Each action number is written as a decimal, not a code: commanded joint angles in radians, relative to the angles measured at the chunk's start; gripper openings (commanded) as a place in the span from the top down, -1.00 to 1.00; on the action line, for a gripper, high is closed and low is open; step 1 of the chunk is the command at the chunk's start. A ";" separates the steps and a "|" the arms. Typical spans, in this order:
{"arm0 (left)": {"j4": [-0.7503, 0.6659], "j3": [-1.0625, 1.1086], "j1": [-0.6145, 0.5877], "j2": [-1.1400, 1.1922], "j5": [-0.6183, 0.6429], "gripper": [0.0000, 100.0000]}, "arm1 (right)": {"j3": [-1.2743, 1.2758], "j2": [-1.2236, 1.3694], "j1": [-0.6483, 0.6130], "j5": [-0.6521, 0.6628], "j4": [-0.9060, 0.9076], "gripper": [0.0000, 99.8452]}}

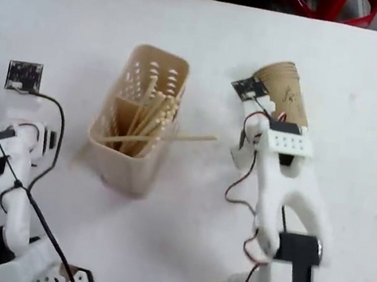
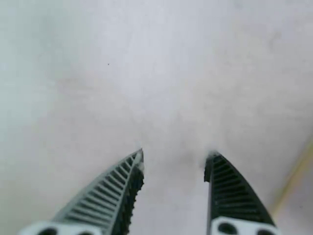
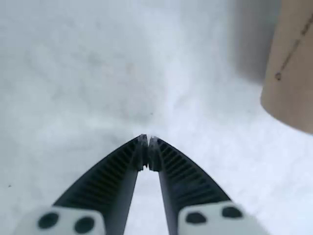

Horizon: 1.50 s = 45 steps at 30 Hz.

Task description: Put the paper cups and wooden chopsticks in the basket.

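Wooden chopsticks (image 1: 150, 116) are seen bundled in the basket (image 1: 125, 170) left of centre, with one (image 1: 189, 138) poking out to the right. A paper cup (image 1: 285, 92) is found on the tabletop (image 1: 373, 86) at upper centre-right, just beside the right gripper (image 3: 147, 142), which is closed on nothing. The left gripper (image 2: 173, 159) is held open over bare tabletop.

gap basket (image 1: 128, 152) – paper cup (image 1: 285, 89): bare table (image 1: 184, 206) | one chopstick (image 1: 192, 138) juts into it | cable (image 1: 56, 125) near basket's other side
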 commanded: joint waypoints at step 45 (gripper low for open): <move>-0.025 0.009 0.018 -0.025 -0.011 0.58 | -0.368 0.174 0.216 -0.094 -0.208 0.96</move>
